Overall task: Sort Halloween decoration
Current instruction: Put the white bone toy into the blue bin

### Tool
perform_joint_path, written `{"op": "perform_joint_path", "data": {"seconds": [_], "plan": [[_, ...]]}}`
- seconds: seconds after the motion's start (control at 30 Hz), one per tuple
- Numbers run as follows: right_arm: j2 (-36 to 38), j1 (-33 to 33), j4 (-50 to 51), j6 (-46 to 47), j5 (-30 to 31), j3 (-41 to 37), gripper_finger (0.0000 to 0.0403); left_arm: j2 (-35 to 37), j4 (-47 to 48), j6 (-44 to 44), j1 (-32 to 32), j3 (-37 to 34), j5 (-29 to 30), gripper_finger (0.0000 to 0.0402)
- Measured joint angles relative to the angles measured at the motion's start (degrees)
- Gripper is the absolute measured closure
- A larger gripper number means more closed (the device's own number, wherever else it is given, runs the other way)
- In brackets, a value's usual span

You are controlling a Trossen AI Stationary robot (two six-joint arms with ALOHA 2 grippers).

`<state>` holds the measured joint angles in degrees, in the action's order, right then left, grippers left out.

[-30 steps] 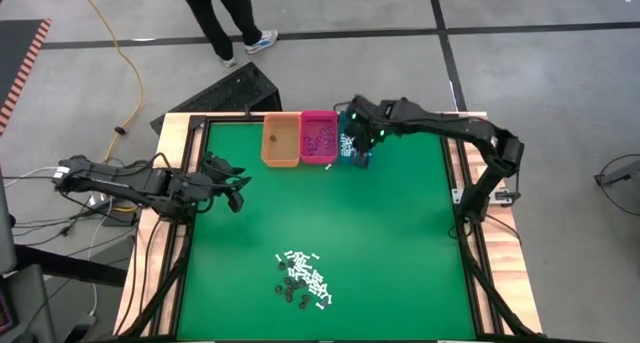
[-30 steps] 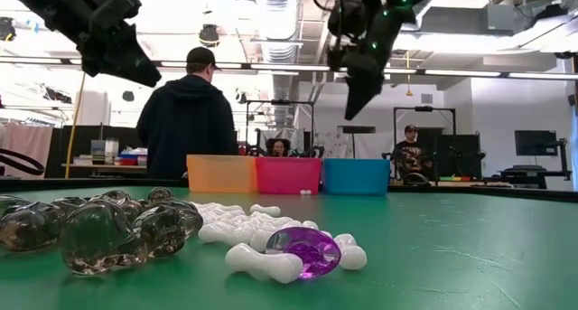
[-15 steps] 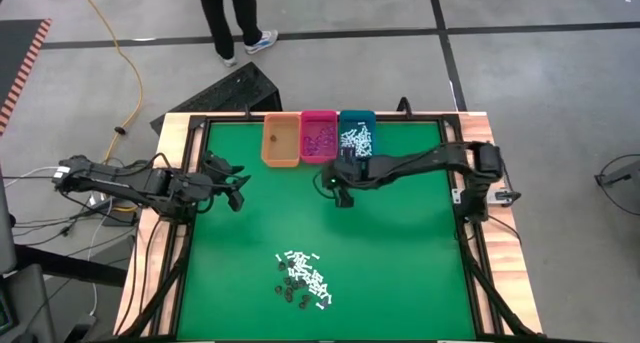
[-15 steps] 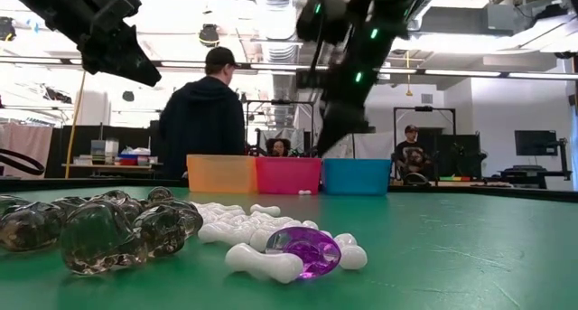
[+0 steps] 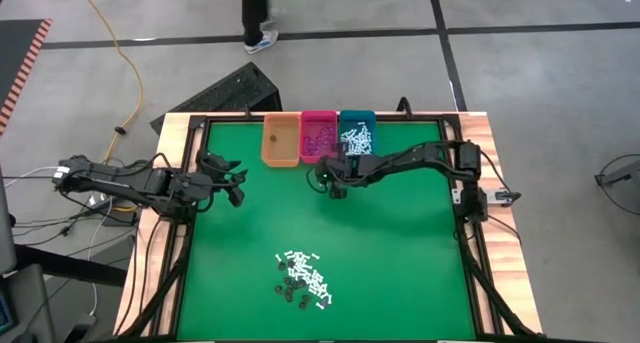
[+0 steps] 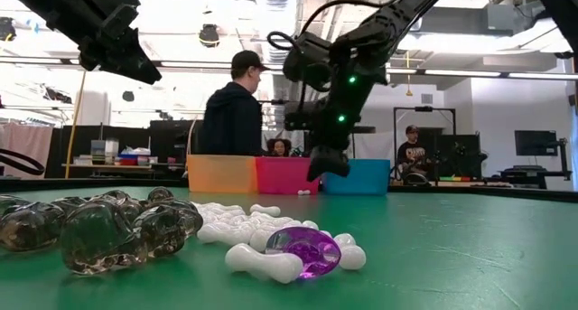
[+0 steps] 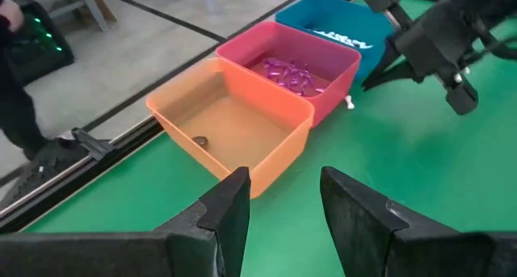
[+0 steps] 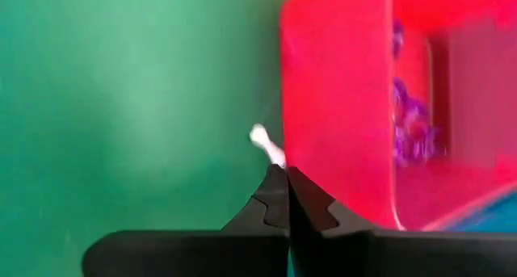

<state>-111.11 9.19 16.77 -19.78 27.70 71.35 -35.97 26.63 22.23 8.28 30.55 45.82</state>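
High view: you look straight down on a green table [image 5: 400, 243] in a wooden frame. Three bins stand in a row at its far edge: an orange bin [image 5: 281, 141], a pink bin [image 5: 319, 136] holding purple bits [image 5: 320, 139], and a teal bin [image 5: 356, 135] holding white sticks [image 5: 355, 139]. The unsorted pile of decoration pieces [image 5: 302, 278] lies near the table's near edge, left of the middle.

Your right arm stretches from the right edge across the table, and the right gripper [image 5: 335, 186] sits low, just in front of the pink bin. Your left arm reaches in from the left edge, with the left gripper [image 5: 234, 191] near that edge, well apart from the bins and the pile.

The right wrist view shows what the others do not: the right gripper's fingers [image 8: 275, 198] are pressed together, tips pointing at one stray white stick [image 8: 267, 145] on the green just beside the pink bin's wall. You cannot tell whether they touch it.

The left wrist view shows the left gripper's fingers [image 7: 234, 204] spread apart and empty, and one small dark bit [image 7: 200, 140] inside the orange bin.

The low view shows the pile close up: clear dark pieces, white sticks and one purple bit. A person [image 6: 233, 116] stands beyond the bins.

No writing is readable.
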Motion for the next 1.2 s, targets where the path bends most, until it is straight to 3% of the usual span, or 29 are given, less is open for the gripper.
{"op": "perform_joint_path", "data": {"seconds": [0.5, 0.97, 1.2], "plan": [[-1.77, 1.83, -5.84, -5.53, 0.73, 0.28, 0.0387, -0.02, -0.07, -1.59, 0.0, 0.0, 2.87, 0.0258], [-1.77, 3.39, -5.87, -4.68, -3.97, 0.28, 0.0387, -0.02, -0.02, -1.58, 0.0, 0.0, 3.05, 0.0258], [-6.04, 3.15, -6.27, -6.58, -3.67, 1.88, 0.0387, -0.04, 0.01, -1.58, 0.02, 0.0, 3.06, 0.0258]]}}
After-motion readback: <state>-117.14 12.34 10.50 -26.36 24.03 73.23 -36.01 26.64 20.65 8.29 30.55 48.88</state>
